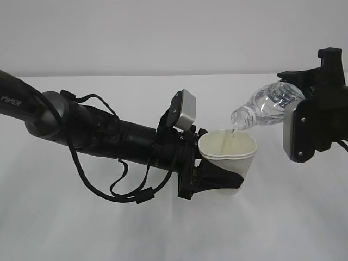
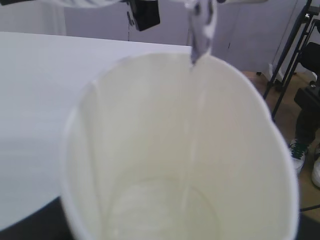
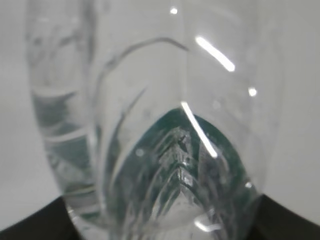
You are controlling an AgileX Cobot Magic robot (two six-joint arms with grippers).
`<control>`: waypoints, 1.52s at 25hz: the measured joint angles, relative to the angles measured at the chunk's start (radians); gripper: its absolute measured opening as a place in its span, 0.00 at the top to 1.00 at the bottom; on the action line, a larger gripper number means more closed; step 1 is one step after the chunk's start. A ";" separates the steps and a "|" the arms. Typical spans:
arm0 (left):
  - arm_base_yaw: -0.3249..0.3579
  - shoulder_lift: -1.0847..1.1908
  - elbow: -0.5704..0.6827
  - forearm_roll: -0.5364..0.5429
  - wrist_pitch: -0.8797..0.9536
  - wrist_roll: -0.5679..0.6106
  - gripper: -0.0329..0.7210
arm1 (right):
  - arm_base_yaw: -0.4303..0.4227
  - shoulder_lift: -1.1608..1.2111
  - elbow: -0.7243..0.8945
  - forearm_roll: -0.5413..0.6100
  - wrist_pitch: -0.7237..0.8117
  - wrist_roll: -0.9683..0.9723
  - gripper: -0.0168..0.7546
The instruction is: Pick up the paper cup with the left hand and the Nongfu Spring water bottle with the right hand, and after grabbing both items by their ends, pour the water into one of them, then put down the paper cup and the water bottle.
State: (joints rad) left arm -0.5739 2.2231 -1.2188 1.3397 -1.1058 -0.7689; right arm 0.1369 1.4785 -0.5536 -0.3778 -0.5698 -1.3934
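Note:
The white paper cup is held upright above the table, with my left gripper shut around its lower body. The cup's cream inside fills the left wrist view and leaves the jaws showing only at the lower corners. The clear Nongfu Spring water bottle is tilted neck-down to the left, its mouth just over the cup's rim. My right gripper is shut on its base end. A thin stream of water falls into the cup, and a little lies at the bottom. The bottle fills the right wrist view.
A white table lies under both arms, against a plain white wall. The left arm's looped black cables hang below it. Past the table's far edge stand black tripod legs and a person's shoes.

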 joint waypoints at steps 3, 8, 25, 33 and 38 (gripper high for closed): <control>0.000 0.000 0.000 0.000 0.000 0.000 0.37 | 0.000 0.000 -0.002 0.000 0.000 -0.002 0.45; 0.000 0.000 0.000 0.002 0.000 0.000 0.37 | 0.000 0.000 -0.002 0.000 0.000 -0.002 0.45; 0.000 0.000 0.000 0.011 0.000 0.000 0.37 | 0.000 0.000 -0.002 -0.002 0.000 -0.006 0.45; 0.000 0.000 0.000 0.013 0.000 0.000 0.37 | 0.000 0.000 -0.002 -0.002 0.000 -0.008 0.45; 0.000 0.000 0.000 0.014 0.000 0.000 0.37 | 0.000 0.000 -0.002 -0.009 0.000 -0.008 0.45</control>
State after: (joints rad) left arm -0.5739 2.2231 -1.2188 1.3535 -1.1058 -0.7689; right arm 0.1369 1.4785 -0.5551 -0.3864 -0.5698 -1.4011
